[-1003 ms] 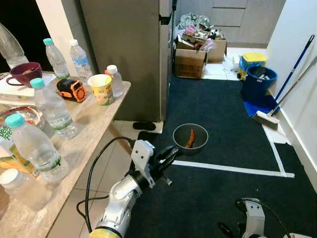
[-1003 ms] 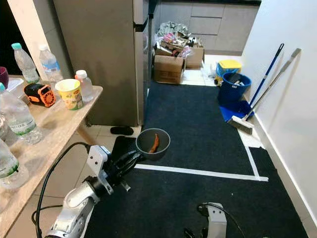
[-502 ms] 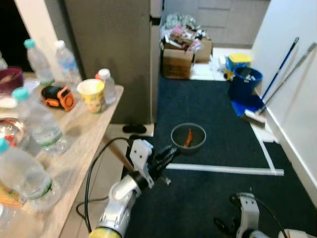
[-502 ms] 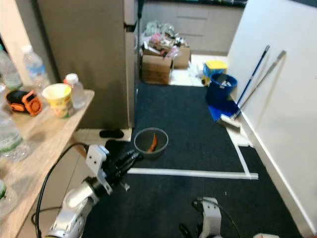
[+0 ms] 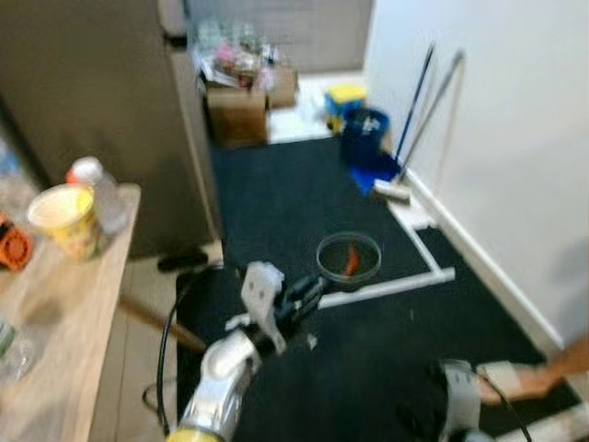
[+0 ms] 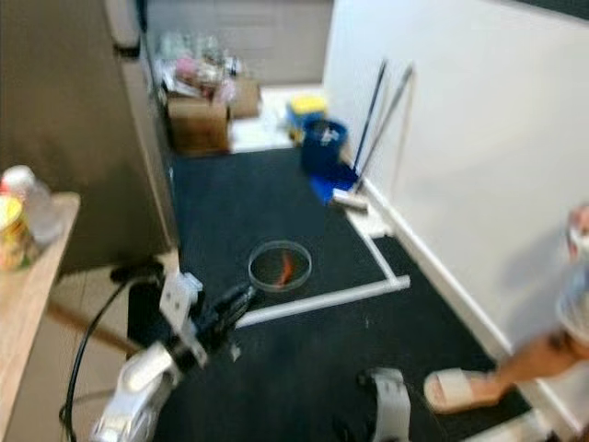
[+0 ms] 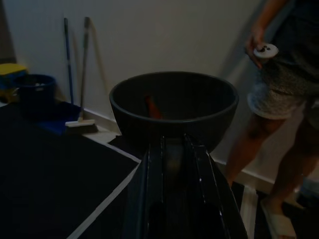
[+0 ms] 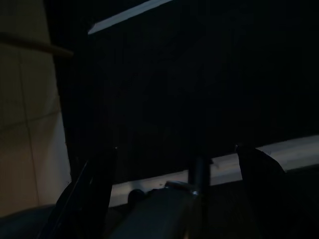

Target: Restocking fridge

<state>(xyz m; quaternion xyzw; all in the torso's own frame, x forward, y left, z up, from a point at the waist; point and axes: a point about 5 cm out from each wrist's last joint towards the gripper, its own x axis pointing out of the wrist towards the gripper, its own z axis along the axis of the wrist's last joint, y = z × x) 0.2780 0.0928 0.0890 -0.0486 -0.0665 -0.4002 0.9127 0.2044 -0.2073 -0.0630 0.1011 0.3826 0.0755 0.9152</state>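
- A yellow paper cup (image 5: 61, 217) and a clear plastic bottle with a white cap (image 5: 98, 191) stand at the end of the beige counter (image 5: 57, 318).
- The grey fridge (image 5: 87, 101) rises behind the counter.
- The left gripper (image 5: 307, 293) holds a grey round bowl (image 5: 349, 257) by its rim, fingers narrow; an orange piece (image 5: 351, 261) lies inside.
- The right gripper (image 8: 174, 174) hangs low over dark carpet (image 5: 304, 189), fingers wide apart.
- A person's sandalled foot (image 6: 460, 389) stands near the white wall (image 6: 460, 129).

Head stereo pair looks forward and down over dark carpet (image 5: 276, 198), blurred; both eyes share the bowl (image 5: 349, 257) at 12 o'clock. Left wrist camera sits low, close behind the same bowl (image 7: 173, 108), facing the wall. Right wrist camera faces dark floor.
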